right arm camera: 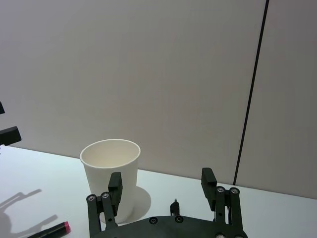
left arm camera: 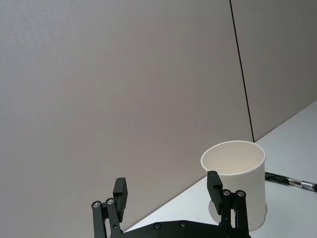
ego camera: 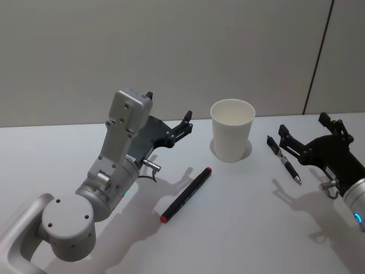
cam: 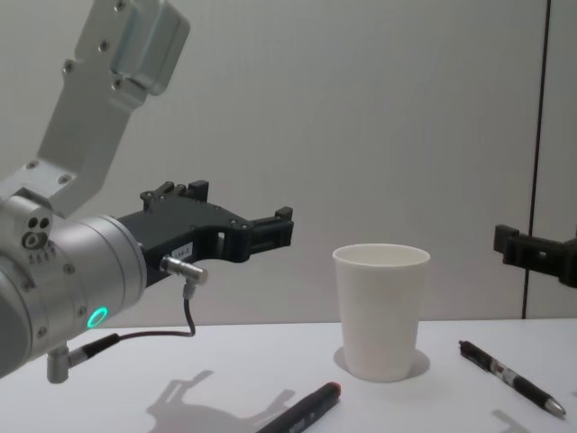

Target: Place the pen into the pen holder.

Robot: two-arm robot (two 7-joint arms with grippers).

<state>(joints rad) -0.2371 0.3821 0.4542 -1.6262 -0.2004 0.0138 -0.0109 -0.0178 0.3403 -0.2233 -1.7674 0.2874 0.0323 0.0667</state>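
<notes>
Pen (ego camera: 284, 160): lying flat on the table (ego camera: 239, 228), just to the right of the pen holder (ego camera: 232, 134) and not touching it. It is slim and black, with its point angled toward my body. Not yet picked up.

Pen holder: a white paper cup, upright, mouth open, nothing visible inside. Standing this way, it will take the pen from above.

A second writing item: a black marker (ego camera: 186, 194) with a red end lies at an angle on the table in front of the cup, nearer my left side. I judge the slim pen to be the item the task names, though the marker could also be meant.

Right gripper (right arm camera: 161, 177): fingers apart, holding nothing, hovering above the table over the near end of the pen and facing the cup. In my judgement it is placed there because it is the arm closest to the pen and needs to tilt down, line up with the pen and drop to close on the barrel.

Left gripper (left arm camera: 167, 184): fingers apart, empty, raised above the table to the left of the cup and pointing toward it. It is well apart from the pen, and I judge that it is waiting.

Risk: the cup is light and tapered, so a knock from either finger could tip it.
</notes>
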